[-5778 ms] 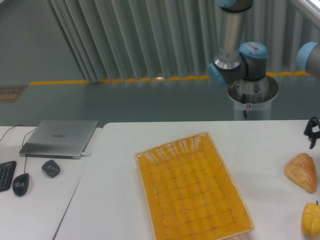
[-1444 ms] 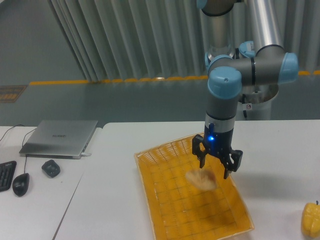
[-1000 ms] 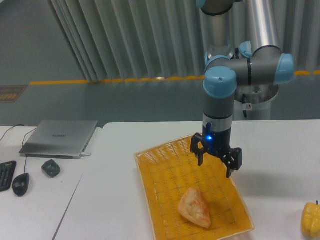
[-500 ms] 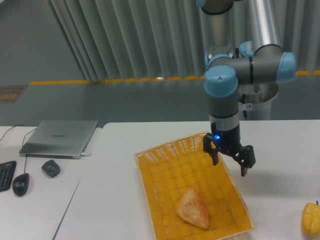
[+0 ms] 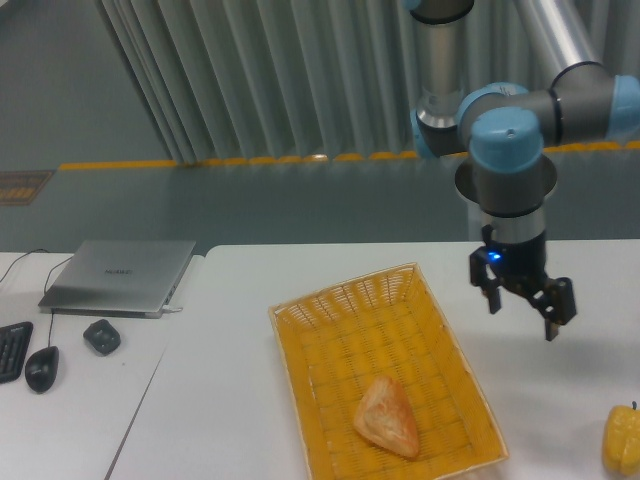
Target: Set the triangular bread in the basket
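the triangular bread [image 5: 387, 417] lies inside the basket [image 5: 330, 305], toward its near edge; the gripper [image 5: 522, 308] hangs spread and empty off the basket's right side, where a low sweep could clip the rim

The arm [image 5: 500, 110] is built of smooth silver-grey metal tubes joined by rounded joints with light blue caps. One wide silver tube rises above the basket [image 5: 300, 320] side, and a second slants off toward the upper corner. The nearest joint has a blue dome on a grey cylinder. Below it sits a short black wrist with a small glowing blue light. The gripper [image 5: 522, 312] is black, with two dark, angular fingers [image 5: 493, 296]. Behind the arm stands a pale, round base pedestal [image 5: 545, 190].
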Controlling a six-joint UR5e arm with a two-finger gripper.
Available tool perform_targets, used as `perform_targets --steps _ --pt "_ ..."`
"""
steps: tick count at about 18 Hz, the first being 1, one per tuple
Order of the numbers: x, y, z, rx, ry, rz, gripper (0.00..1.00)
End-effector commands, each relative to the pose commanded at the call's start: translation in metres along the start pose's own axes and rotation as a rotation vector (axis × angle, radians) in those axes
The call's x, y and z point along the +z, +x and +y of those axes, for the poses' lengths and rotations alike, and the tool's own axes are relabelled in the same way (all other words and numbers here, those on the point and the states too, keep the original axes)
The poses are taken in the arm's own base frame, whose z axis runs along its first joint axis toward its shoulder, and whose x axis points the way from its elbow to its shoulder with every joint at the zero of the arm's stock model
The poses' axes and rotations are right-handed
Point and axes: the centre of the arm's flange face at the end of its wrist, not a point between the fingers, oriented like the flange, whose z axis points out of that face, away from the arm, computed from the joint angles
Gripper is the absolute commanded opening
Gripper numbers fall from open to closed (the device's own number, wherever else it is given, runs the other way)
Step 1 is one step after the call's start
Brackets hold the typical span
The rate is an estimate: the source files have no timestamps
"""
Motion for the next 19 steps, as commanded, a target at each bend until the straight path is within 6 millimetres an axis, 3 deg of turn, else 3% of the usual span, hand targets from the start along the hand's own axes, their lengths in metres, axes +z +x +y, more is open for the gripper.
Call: perform_targets --steps 10,13,19 --pt "0.012 -0.058 0.096 0.102 -0.029 0.012 1.00" --pt "0.013 -0.066 0.110 0.110 -0.033 0.009 1.00" --pt "0.016 -0.069 0.116 0.104 -0.034 0.014 1.00"
